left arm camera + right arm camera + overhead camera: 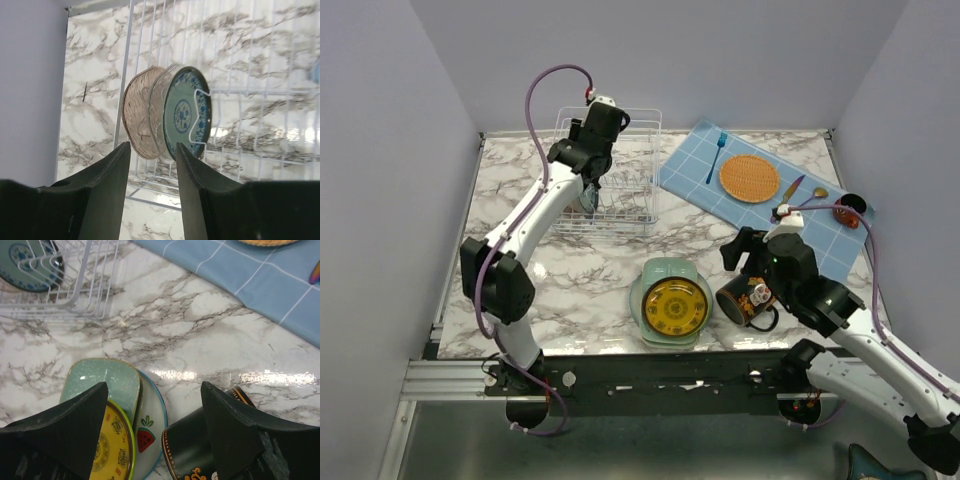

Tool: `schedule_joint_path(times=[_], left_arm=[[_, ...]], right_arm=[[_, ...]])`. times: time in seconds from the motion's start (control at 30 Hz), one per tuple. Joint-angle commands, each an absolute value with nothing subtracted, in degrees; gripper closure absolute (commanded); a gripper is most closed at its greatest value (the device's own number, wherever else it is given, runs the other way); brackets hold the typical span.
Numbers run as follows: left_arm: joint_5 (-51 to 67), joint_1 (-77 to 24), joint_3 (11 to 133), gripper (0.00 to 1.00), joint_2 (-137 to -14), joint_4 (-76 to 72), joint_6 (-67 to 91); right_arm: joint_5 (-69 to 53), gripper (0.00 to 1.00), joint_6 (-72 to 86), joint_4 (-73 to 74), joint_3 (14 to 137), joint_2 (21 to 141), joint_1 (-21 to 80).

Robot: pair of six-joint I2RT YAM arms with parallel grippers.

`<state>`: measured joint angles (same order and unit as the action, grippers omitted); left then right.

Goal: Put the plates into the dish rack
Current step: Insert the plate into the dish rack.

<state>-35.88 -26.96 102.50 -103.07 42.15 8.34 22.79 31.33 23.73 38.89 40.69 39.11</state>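
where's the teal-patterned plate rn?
Left wrist view: the teal-patterned plate stands on edge in the dish rack, next to the brownish plate, just beyond the fingers of the left gripper. In the top view, that's the table's far-left area.

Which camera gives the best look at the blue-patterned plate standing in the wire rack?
The left wrist view: the teal-patterned plate stands on edge, face and pattern clear, beside a brownish plate. The right wrist view catches only part of it behind the dish rack wires. From the top view the left arm almost hides it.
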Motion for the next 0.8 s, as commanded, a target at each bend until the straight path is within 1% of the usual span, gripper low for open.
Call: schedule_joint_path(times=[0.0, 0.1, 0.2, 0.3, 0.33, 0.43, 0.57, 0.77], left_arm=[[-29.4, -28.6, 99.3, 0.49, -94.1, 37.1, 9.1], [-24.6, -29.5, 94.0, 0.49, -89.7, 33.9, 10.7], [-20.0, -30.1, 88.3, 0.48, -86.0, 31.1, 13.2], [-16.6, -30.5, 83.6, 0.48, -83.1, 29.0, 15.2], [-16.0, -30.5, 82.6, 0.48, -82.5, 28.3, 15.6], [-15.1, -30.6, 79.9, 0.48, -80.9, 27.8, 16.3], [-14.5, -30.6, 77.9, 0.48, -80.0, 27.6, 16.7], [-13.5, -30.7, 76.6, 0.48, -79.8, 27.0, 17.2]], right_arm=[[14.2, 0.17, 26.1, 24.3, 40.6, 45.4, 39.5], [9.0, 0.19, 24.1, 24.0, 41.3, 48.9, 39.4], [3.9, 0.23, 22.2, 24.0, 42.2, 54.0, 39.5], [1.7, 0.3, 21.6, 23.5, 42.2, 56.8, 39.5], [1.5, 0.34, 21.4, 23.1, 42.1, 56.9, 39.5], [0.7, 0.39, 20.8, 23.0, 42.1, 57.5, 39.5], [-2.3, 0.42, 19.7, 23.4, 42.4, 59.1, 39.5], [-5.2, 0.42, 19.1, 22.9, 41.7, 59.8, 39.6]])
